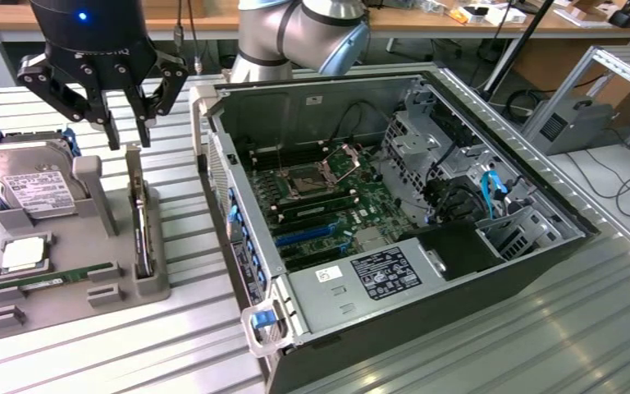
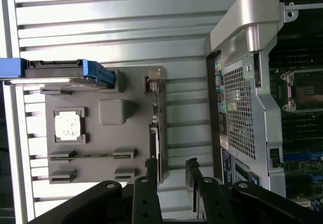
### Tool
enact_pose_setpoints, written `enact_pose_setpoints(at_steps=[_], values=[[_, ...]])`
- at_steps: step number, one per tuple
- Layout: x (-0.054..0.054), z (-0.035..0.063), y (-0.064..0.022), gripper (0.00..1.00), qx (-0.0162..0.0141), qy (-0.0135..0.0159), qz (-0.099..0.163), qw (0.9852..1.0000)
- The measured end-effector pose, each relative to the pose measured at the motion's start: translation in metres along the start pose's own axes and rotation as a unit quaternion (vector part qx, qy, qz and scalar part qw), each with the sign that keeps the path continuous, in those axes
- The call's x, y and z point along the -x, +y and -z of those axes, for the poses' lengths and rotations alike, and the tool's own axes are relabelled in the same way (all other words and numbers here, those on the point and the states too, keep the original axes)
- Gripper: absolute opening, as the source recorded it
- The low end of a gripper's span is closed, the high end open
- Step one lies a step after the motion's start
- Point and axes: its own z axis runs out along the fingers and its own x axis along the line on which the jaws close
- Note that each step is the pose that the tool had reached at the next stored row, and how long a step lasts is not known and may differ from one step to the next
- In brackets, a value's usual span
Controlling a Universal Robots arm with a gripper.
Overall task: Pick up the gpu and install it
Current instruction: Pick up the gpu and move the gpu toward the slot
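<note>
**Open pincer over the card, gpu in its tray slot**

We begin with the ribbed metal table point(image 1: 534, 336) point(image 2: 101, 27), which carries everything. On it, toward the exterior view's right, lies the computer case point(image 1: 331, 316) point(image 2: 242, 98) on its side with the side panel off, so that we look down on the motherboard point(image 1: 326, 197). Behind the case rises the grey robot arm point(image 1: 304, 33).

On the exterior view's left, just beside the case, sits a grey parts tray point(image 1: 75, 308) point(image 2: 101, 138). Above its far end hangs the gripper point(image 1: 129, 135) point(image 2: 171, 168). We see its black fingers partly open, with nothing held between them.

In the tray's far corner a hard drive point(image 1: 30, 185) point(image 2: 55, 70) with a white label leans upright in a blue frame.

The gpu point(image 1: 141, 230) point(image 2: 157, 118) stands on its long edge in the slot along the tray's side nearest the case, not in the case. The gripper's fingertips are close above the card's far end. In the wrist view one finger lies almost over the card's edge and the other stands toward the case. We cannot tell whether a fingertip touches the card.

A square silver processor point(image 1: 22, 256) point(image 2: 67, 124) lies flat in its own pocket. Beside it, a narrow green memory stick point(image 1: 63, 279) point(image 2: 86, 156) rests in the tray's clips.
</note>
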Motion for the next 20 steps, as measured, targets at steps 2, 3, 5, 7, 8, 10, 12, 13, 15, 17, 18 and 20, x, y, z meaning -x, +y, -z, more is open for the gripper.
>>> enact_pose_setpoints(at_steps=[2,3,5,7,8,10,12,13,15,17,18,20], values=[[-0.0008,-0.0004,-0.0001,0.36,0.0,0.0,0.0,1.0],[-0.0014,-0.0007,-0.0002,0.36,0.0,0.0,0.0,1.0],[-0.002,-0.0009,-0.0002,0.36,0.0,0.0001,0.0,1.0],[-0.0027,-0.0013,-0.0003,0.36,0.0,0.0,0.0,1.0],[-0.0031,-0.0016,-0.0003,0.36,0.0,0.0001,0.0,1.0],[-0.0034,-0.0019,-0.0004,0.36,0.0,0.0,0.0,1.0],[-0.0036,-0.0021,-0.0004,0.36,0.0,0.0,0.0,1.0],[-0.0037,-0.0022,-0.0004,0.36,0.0,0.0001,0.0,1.0],[-0.0041,-0.0025,-0.0004,0.36,0.0,0.0,0.0,1.0],[-0.0044,-0.0028,-0.0005,0.36,0.0,0.0,0.0,1.0],[-0.0045,-0.0028,-0.0005,0.36,0.0,0.0001,0.0,1.0],[-0.0048,-0.0032,-0.0005,0.36,0.0,0.0,0.0,1.0]])
